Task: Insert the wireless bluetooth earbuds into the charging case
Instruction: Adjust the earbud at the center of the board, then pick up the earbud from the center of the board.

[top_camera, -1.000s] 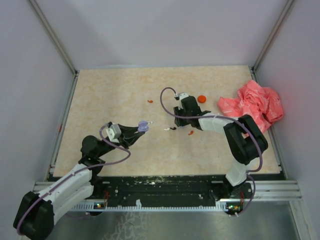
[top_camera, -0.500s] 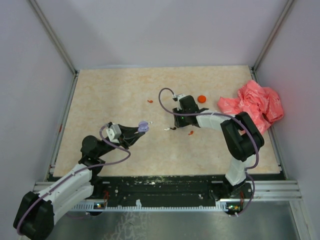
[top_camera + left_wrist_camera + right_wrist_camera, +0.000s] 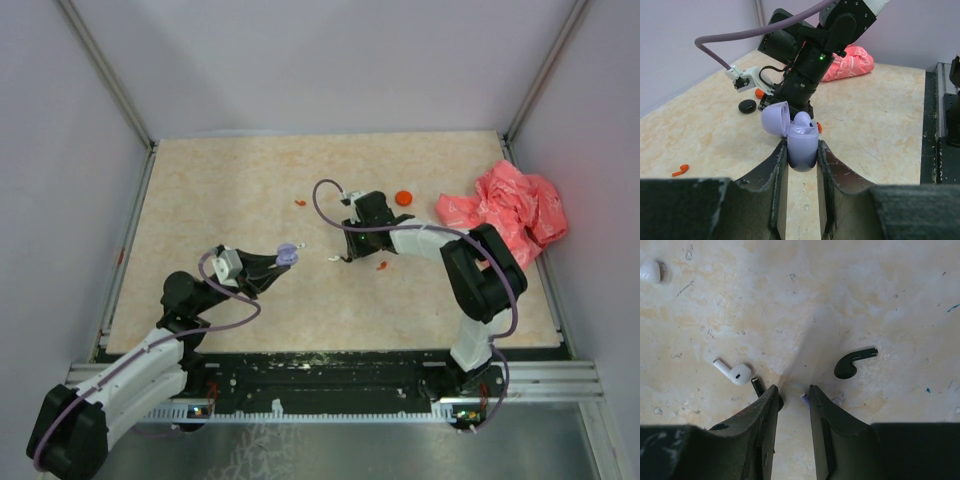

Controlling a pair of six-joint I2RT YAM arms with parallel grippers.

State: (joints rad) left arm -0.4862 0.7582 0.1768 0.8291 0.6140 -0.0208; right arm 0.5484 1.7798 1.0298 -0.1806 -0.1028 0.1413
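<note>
The left gripper pinches the lilac charging case low on its body, lid tipped back, I think to keep the wells free. The right gripper hangs over the desk, jaws narrowly apart, a white earbud just left of it, a black earbud just right. Something dark at its tips is half hidden; whether it grips, I cannot tell.

I see the lilac charging case upright with its lid swung open (something rounded and lilac sits inside), pinched in the left gripper. A white earbud and a black earbud lie flat, apart from each other. A red earbud lies farther off.
</note>
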